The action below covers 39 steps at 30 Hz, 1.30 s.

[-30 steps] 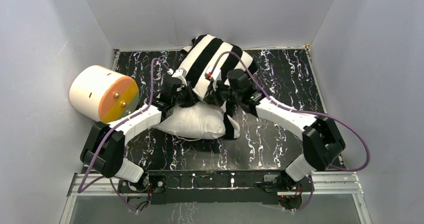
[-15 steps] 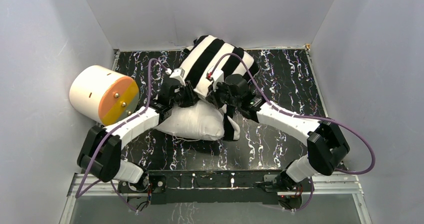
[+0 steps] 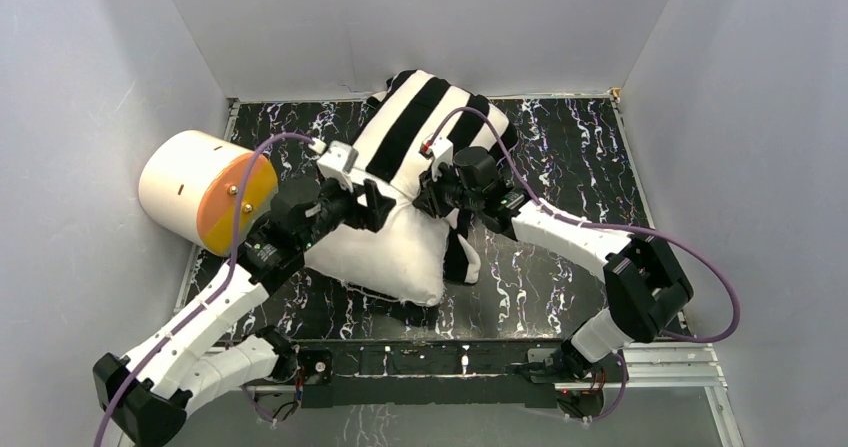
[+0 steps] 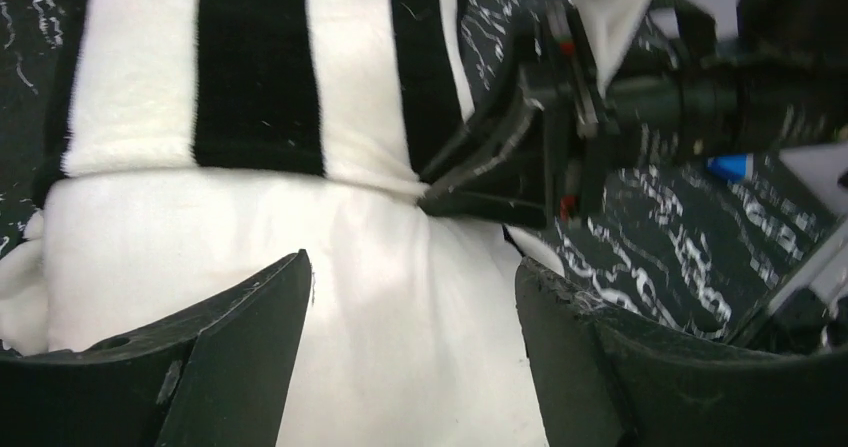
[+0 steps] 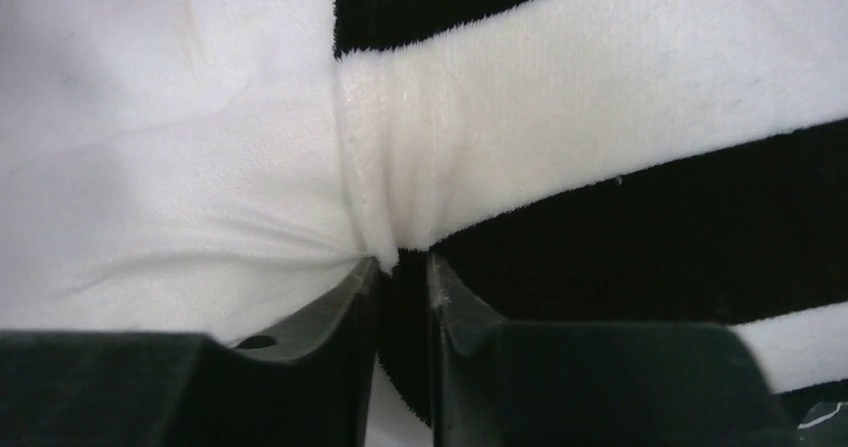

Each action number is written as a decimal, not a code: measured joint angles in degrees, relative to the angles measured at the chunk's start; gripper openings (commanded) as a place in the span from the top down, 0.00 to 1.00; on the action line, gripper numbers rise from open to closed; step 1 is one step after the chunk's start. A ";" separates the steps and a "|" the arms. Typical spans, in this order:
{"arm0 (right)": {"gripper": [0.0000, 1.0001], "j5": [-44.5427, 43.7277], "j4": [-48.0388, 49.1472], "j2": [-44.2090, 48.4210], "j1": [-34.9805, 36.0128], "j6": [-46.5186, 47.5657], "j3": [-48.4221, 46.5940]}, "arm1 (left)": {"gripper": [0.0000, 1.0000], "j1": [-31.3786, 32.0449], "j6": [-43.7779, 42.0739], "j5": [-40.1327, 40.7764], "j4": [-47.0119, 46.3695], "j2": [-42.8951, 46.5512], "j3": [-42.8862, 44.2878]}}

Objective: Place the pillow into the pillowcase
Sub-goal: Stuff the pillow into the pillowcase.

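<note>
White, plump and puffy, the pillow [image 3: 385, 252] lies in the middle of the black marbled worktop [image 3: 560, 257]. Its far part is already inside the black-and-white striped pillowcase [image 3: 415, 117], which reaches toward the back wall. Its near part is bare and bulges out of the open hem.

Both things look light, soft and yielding. The pillow would likely squash under a pinch and spring back. The fleecy pillowcase would likely bunch and drag rather than slide. The hem seems the best place to take hold of the case, and a deep fold of the bare corner the best place on the pillow.

The right gripper [image 5: 400, 287] has its fingers almost together, pinching a gathered fold of the pillowcase hem just where stripes meet white. Its arm reaches in from the right, bent at the elbow.

The left gripper [image 4: 412, 267] is spread wide and holds nothing, poised just over the bare pillow near the hem. Whether it touches the fabric cannot be told. Its arm stretches long from the near left corner, passing beside a cream cylinder with an orange face [image 3: 195, 182].
</note>
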<state>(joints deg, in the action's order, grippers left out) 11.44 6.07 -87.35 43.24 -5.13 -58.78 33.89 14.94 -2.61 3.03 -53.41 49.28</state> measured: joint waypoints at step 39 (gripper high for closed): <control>1.00 8.15 -2.23 21.53 -4.98 13.64 9.55 | 1.00 15.61 -4.20 37.40 0.66 -33.77 15.06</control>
<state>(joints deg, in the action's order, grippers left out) 19.59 3.84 -65.82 38.26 8.51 -49.23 49.50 10.74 34.79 3.68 -87.18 64.34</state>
